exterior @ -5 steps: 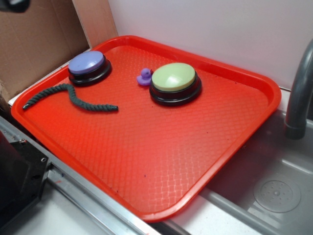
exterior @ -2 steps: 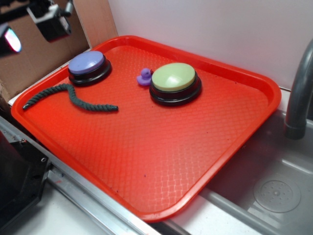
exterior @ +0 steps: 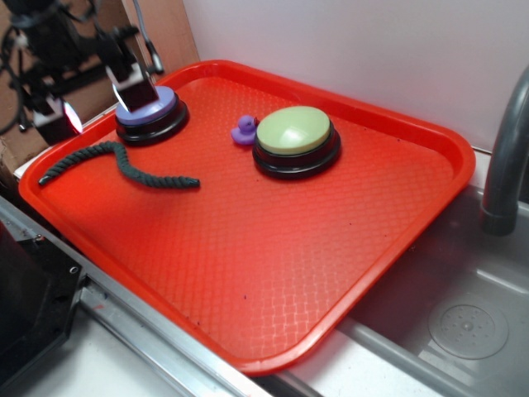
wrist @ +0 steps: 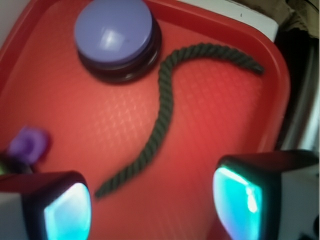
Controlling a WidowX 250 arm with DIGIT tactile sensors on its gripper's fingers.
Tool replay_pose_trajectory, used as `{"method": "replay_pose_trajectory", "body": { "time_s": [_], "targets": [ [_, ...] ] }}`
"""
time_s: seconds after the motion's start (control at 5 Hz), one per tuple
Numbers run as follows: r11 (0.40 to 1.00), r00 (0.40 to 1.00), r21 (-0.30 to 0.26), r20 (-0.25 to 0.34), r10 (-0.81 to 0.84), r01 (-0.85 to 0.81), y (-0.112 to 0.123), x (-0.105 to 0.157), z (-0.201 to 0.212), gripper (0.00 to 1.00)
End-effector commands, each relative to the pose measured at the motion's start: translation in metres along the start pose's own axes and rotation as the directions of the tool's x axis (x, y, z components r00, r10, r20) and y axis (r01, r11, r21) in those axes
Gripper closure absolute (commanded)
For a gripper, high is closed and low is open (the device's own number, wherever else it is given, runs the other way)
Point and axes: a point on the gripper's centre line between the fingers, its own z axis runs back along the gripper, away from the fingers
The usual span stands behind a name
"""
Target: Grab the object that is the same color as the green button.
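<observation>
The object, a dark green twisted rope (exterior: 132, 169), lies wavy on the left part of the red tray (exterior: 331, 248). The green button (exterior: 293, 132), with its pale yellow-green dome and black base, stands mid-tray, only its edge showing at the left of the wrist view. My gripper (exterior: 103, 101) hovers over the tray's far-left corner, partly covering the purple button (exterior: 161, 112). It is open and holds nothing. In the wrist view the rope (wrist: 162, 107) runs from upper right down towards the open gripper (wrist: 152, 207), its near end close to the left pad (wrist: 67, 212). The tray (wrist: 215, 125) floor shows between the pads.
A small purple duck (exterior: 245, 130) sits left of the green button, and shows blurred as the duck (wrist: 29, 145) in the wrist view beside the purple button (wrist: 116, 35). A metal sink (exterior: 467, 327) and grey faucet (exterior: 504, 165) lie right. Cardboard (exterior: 165, 33) stands behind the tray.
The gripper has come down from the top-left corner of the exterior view to just above the tray's far-left corner, by the purple button. Rope, buttons and duck have not moved.
</observation>
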Motion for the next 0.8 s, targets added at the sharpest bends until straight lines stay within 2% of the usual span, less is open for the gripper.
{"method": "replay_pose_trajectory", "body": {
  "time_s": [0.0,0.2,0.4,0.6],
  "targets": [
    [0.991,0.991,0.044,0.052,0.126,-0.128,0.007,0.028,-0.045,0.0],
    [0.987,0.988,0.063,0.065,0.143,-0.147,0.007,0.03,-0.055,0.0],
    [0.987,0.987,0.051,0.058,0.148,-0.151,0.007,0.03,-0.061,0.0],
    [0.984,0.983,0.035,0.063,0.172,-0.175,0.008,0.031,-0.066,0.26]
  ]
}}
